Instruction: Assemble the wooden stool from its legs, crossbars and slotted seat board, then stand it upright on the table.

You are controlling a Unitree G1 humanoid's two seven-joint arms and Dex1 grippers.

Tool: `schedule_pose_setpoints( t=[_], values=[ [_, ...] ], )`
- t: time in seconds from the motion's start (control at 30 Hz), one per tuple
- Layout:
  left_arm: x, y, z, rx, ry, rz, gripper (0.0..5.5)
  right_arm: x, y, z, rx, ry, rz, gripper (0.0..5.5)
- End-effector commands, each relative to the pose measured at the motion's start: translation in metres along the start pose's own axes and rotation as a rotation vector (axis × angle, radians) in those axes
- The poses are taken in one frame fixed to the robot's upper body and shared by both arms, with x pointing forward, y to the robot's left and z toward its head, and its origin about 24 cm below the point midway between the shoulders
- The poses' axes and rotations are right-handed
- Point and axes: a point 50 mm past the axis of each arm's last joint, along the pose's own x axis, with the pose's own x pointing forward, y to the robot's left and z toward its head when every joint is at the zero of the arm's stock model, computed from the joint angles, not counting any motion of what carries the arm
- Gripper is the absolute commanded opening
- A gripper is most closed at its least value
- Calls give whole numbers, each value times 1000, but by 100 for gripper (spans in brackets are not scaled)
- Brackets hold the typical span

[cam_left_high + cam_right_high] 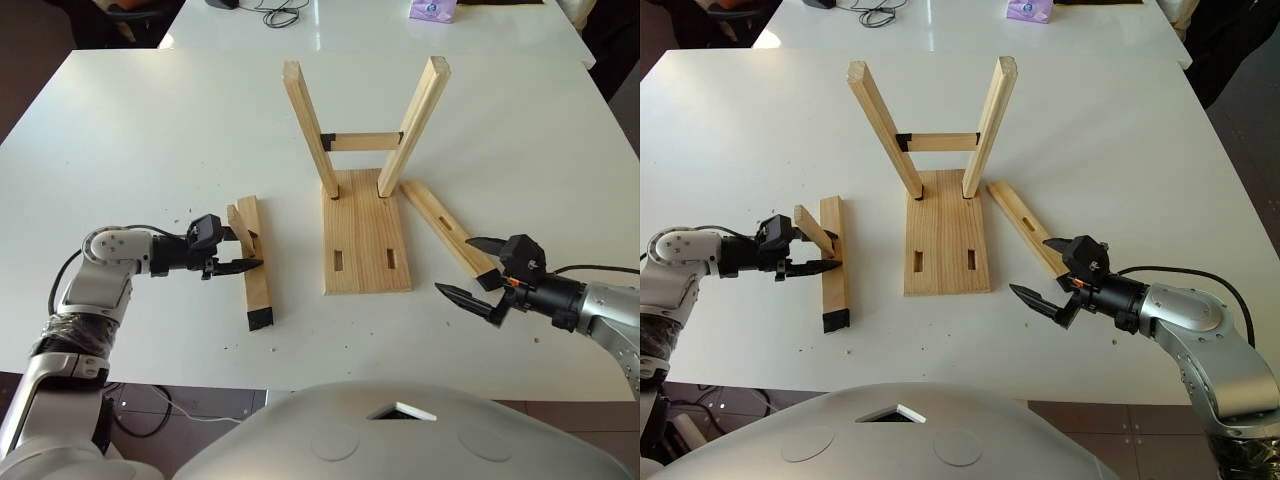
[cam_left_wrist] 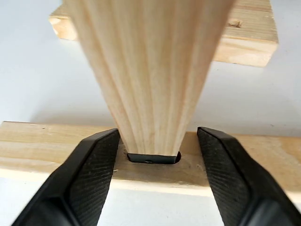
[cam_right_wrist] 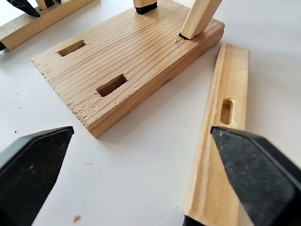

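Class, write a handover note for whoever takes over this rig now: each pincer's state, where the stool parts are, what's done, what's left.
Left pincer: open, straddling the short crossbar seated in the lying leg, left of the seat board.
Right pincer: open, at the loose leg's near end, right of the board.
Done: two upright legs plugged into the board's far end, joined by the far crossbar.
Left: join the other two legs, fit them into the empty near slots, stand the stool upright.

White surface (image 1: 150, 130) carries the seat board (image 1: 365, 240) lying flat, the right leg (image 1: 445, 228) just beside it, the left leg (image 1: 257, 290) near its other side
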Motion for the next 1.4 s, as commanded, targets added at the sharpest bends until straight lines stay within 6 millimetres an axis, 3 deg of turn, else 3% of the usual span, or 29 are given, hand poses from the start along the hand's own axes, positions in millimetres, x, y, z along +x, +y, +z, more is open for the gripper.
schedule_pose_setpoints(
  t=[0.03, 0.17, 0.33, 0.53, 0.9, 1.2, 1.33, 1.4],
  values=[
    [9, -31, -48, -177, 141, -27, 370, -2, -10, 6, -51, 17, -5, 540],
    [7, -11, -33, -170, 66, 67, 427, 1, -14, 8, -64, 14, -7, 540],
    [-5, -2, -4, -208, -69, 70, 429, 4, -16, 8, -74, 16, 9, 540],
    [-19, 3, 19, -240, -139, 68, 429, 1, -20, 9, -81, 15, 5, 540],
    [-29, 9, 43, -232, -201, 59, 429, -3, -19, 9, -83, 14, 0, 540],
    [-49, 10, 101, -262, -443, -30, 429, -3, -16, 9, -81, 10, 6, 540],
    [-52, 8, 111, -270, -478, -66, 429, -3, -15, 8, -79, 10, 8, 540],
    [-47, 11, 114, -269, -493, -54, 402, -3, -14, 8, -76, 9, 6, 540]
  ],
)
